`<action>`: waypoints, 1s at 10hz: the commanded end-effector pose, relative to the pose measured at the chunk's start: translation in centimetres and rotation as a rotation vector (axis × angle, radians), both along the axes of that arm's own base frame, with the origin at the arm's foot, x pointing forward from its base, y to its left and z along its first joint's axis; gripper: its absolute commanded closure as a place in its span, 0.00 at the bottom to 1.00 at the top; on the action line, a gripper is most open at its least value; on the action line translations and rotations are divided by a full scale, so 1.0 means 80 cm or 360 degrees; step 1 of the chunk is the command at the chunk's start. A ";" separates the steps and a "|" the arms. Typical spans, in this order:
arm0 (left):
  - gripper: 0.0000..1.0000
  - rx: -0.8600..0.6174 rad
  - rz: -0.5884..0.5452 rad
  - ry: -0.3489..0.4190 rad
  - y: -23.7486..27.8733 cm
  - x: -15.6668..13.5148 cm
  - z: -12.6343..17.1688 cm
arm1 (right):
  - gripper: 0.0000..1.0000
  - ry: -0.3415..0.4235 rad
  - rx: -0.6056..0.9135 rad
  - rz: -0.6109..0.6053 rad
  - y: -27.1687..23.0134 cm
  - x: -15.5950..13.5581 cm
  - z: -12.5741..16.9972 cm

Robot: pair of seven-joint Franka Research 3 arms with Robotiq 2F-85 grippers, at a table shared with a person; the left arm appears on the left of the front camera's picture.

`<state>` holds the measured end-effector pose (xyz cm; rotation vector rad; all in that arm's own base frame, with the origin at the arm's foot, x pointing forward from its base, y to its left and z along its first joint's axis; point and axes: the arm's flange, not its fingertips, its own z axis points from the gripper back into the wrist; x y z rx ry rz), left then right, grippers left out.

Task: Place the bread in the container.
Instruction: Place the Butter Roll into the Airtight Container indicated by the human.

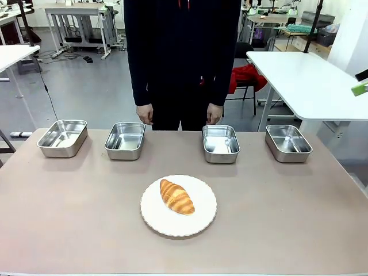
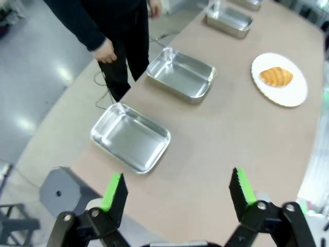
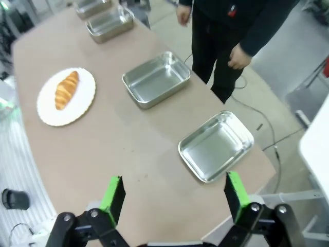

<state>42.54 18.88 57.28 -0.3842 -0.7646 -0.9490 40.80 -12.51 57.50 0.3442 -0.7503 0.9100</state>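
Note:
The bread (image 1: 177, 196), a golden-brown croissant, lies on a round white plate (image 1: 204, 221) at the middle of the table's near half. Several alike steel containers stand in a row along the far edge; nothing marks one out: far left (image 1: 62, 137), left of centre (image 1: 125, 140), right of centre (image 1: 221, 143), far right (image 1: 288, 142). All look empty. My left gripper (image 2: 179, 190) hangs open high above the table's left end, short of the nearest container (image 2: 130, 136), far from the bread (image 2: 276, 76). My right gripper (image 3: 174, 191) hangs open high over the right end, bread (image 3: 66, 89) far off.
A person in dark clothes stands at the far side, both hands (image 1: 145, 114) (image 1: 215, 113) hanging just behind the middle containers. A white table (image 1: 310, 80) stands off to the right beyond this one. The brown tabletop (image 1: 287, 213) around the plate is bare.

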 end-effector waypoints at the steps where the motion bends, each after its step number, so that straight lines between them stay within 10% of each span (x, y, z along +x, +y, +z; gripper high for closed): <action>1: 0.00 -0.0041 -0.0098 -0.0024 0.031 0.019 -0.004 | 0.00 -0.0012 0.0029 0.0073 -0.026 0.010 -0.007; 10: 0.00 -0.0122 -0.0123 -0.0086 0.024 0.001 0.027 | 0.00 -0.0091 0.0086 0.0100 -0.018 -0.002 0.039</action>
